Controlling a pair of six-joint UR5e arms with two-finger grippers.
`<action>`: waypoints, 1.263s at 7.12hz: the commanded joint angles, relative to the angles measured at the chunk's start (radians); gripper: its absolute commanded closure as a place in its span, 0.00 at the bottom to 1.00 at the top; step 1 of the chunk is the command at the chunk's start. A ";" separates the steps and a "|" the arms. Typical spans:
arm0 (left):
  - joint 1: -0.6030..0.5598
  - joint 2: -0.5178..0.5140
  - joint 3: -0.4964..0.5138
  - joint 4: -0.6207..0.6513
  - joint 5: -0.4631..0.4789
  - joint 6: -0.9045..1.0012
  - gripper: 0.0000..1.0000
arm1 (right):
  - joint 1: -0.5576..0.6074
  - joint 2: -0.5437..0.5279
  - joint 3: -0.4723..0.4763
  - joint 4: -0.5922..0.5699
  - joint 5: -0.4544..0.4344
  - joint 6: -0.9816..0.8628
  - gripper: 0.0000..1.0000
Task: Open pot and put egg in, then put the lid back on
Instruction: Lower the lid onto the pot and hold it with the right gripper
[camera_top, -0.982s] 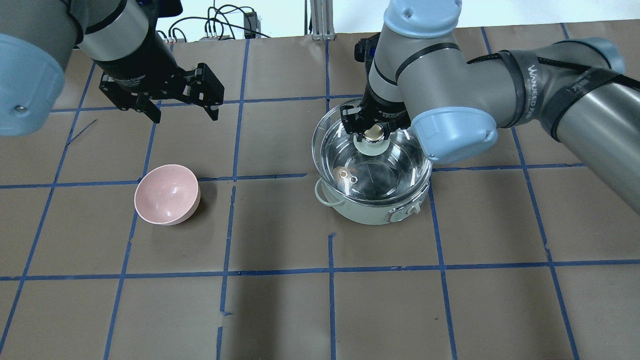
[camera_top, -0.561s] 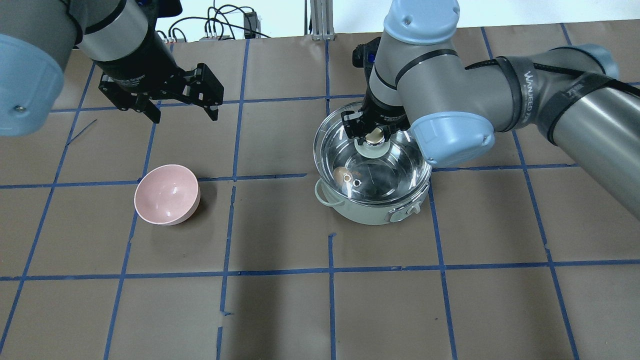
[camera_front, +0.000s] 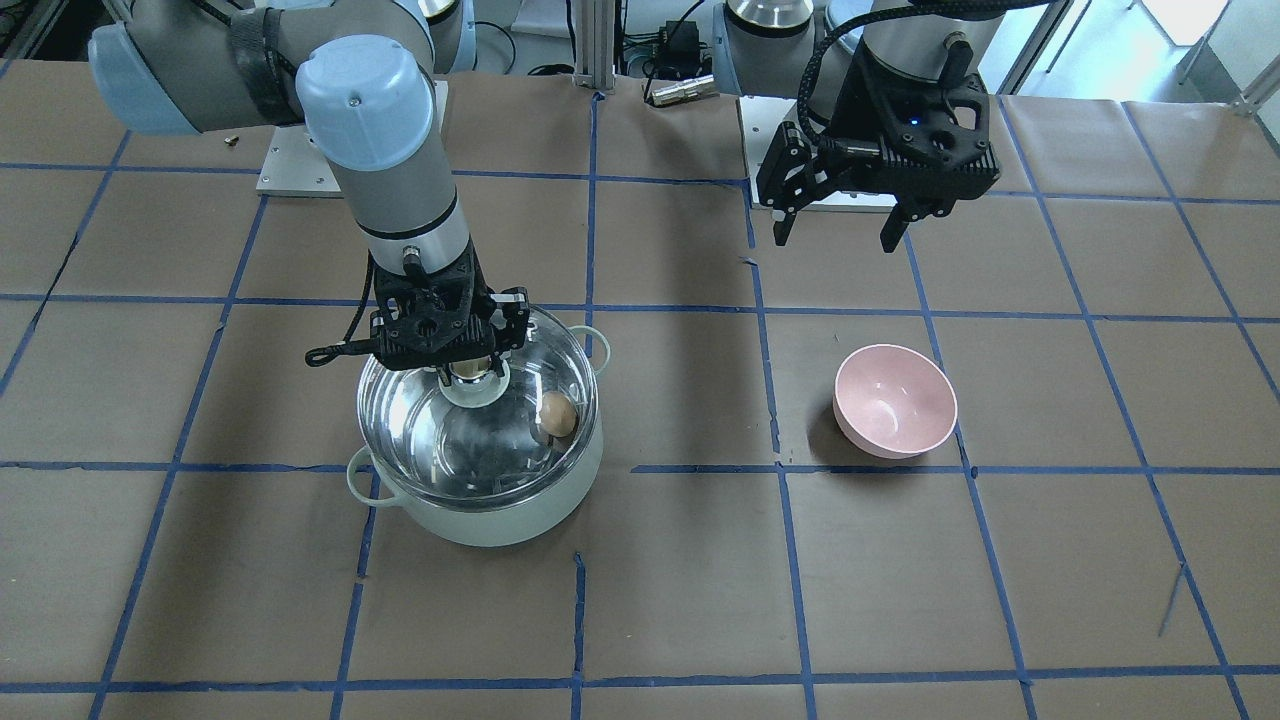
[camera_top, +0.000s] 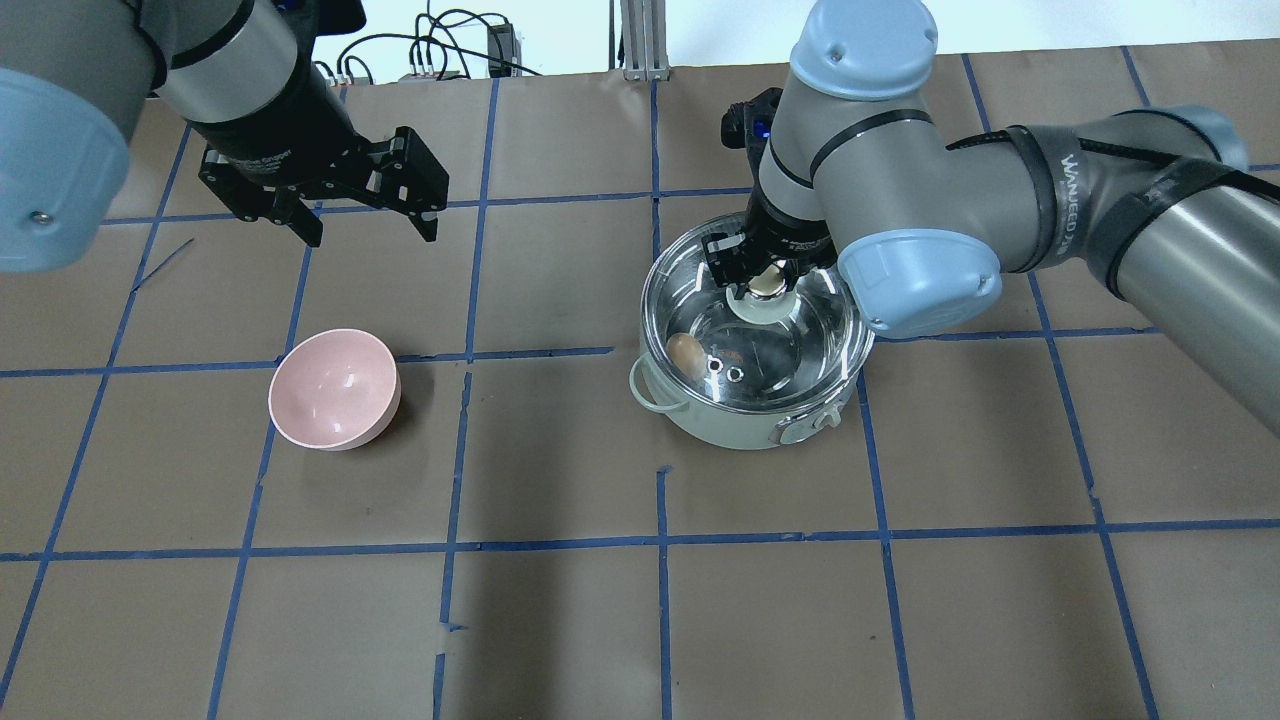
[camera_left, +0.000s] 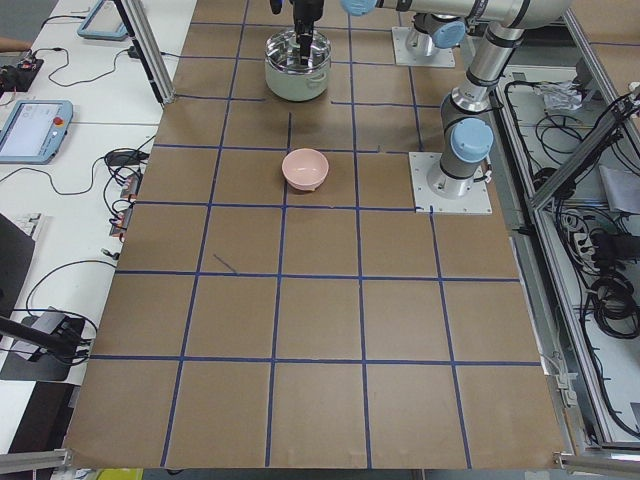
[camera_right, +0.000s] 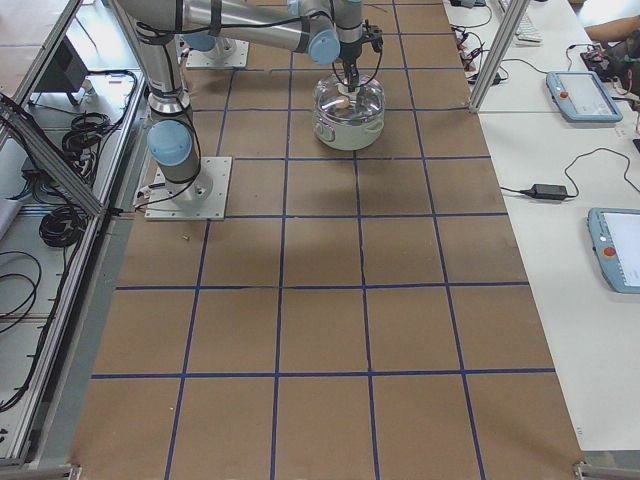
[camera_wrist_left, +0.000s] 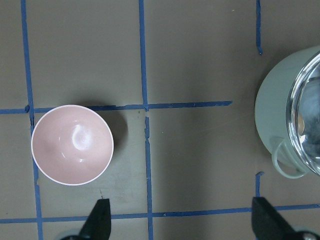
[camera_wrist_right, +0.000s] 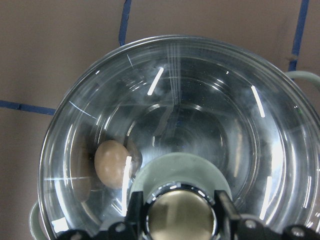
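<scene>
Egg (camera_top: 685, 348) lies inside the pot (camera_top: 740, 428), under the glass lid (camera_top: 800, 345). My right end effector (camera_top: 767, 283) pinches the lid's knob to centre it over the mouth. Left end effector (camera_top: 372, 236) hangs spread wide and empty, parked beyond the pink bowl (camera_top: 335, 390). I can't tell whether the rim is seated; glare hides it.
</scene>
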 joint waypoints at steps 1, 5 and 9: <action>0.000 -0.002 0.000 0.000 -0.003 0.000 0.00 | -0.001 -0.002 0.016 -0.023 0.001 0.001 0.72; -0.001 -0.002 0.000 0.000 0.001 0.000 0.00 | -0.001 -0.006 0.013 -0.023 0.001 0.002 0.72; -0.003 -0.002 0.000 0.000 -0.002 0.000 0.00 | -0.001 -0.009 0.013 -0.037 0.000 0.002 0.72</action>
